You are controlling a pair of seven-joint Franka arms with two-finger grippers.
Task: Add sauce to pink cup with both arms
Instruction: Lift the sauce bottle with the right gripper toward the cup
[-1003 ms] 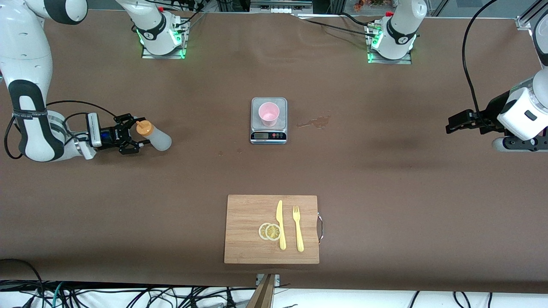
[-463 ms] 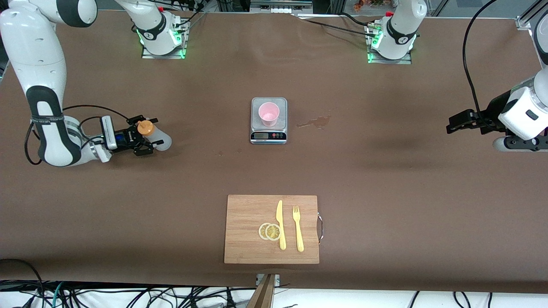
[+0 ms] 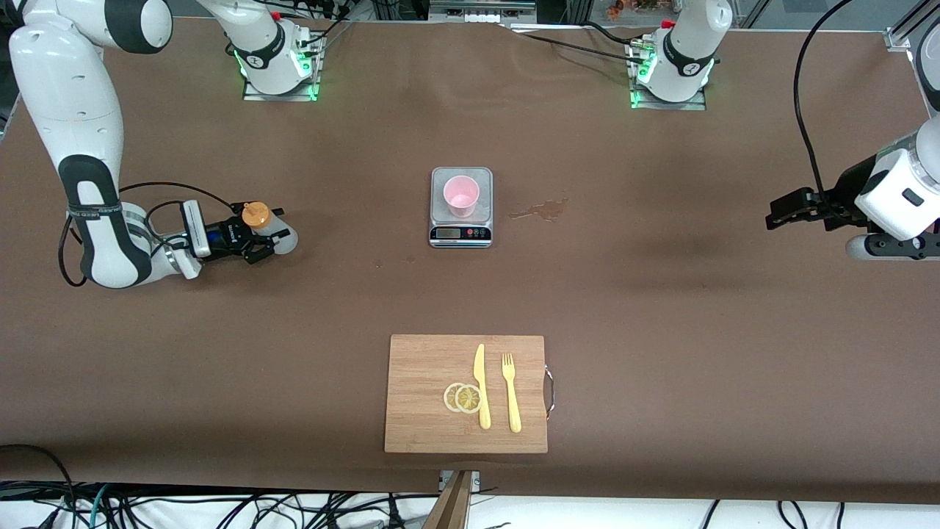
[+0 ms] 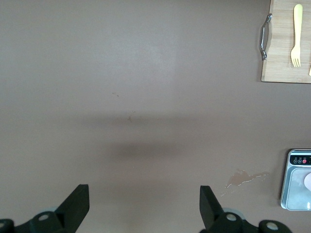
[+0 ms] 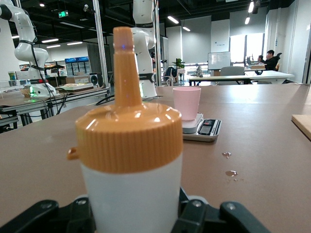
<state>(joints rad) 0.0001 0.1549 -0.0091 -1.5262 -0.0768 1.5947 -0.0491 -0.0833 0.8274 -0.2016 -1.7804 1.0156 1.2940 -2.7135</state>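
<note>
The right gripper [image 3: 258, 241] now sits farther along the table toward the scale than a second ago, its arm drawn more upright above it. Its fingers, spread wide on either side of the bottle [image 3: 273, 234] earlier, now close in on the bottle's sides just below the orange cap [image 3: 255, 214]. The bottle itself stands slightly shifted, its cap a little closer to the scale than before.

The squeeze bottle [image 5: 130, 160] loses its base at the right wrist view's six o'clock edge. In the left wrist view the kitchen scale [image 4: 296, 180] is cropped at three o'clock (its display too small to read).
</note>
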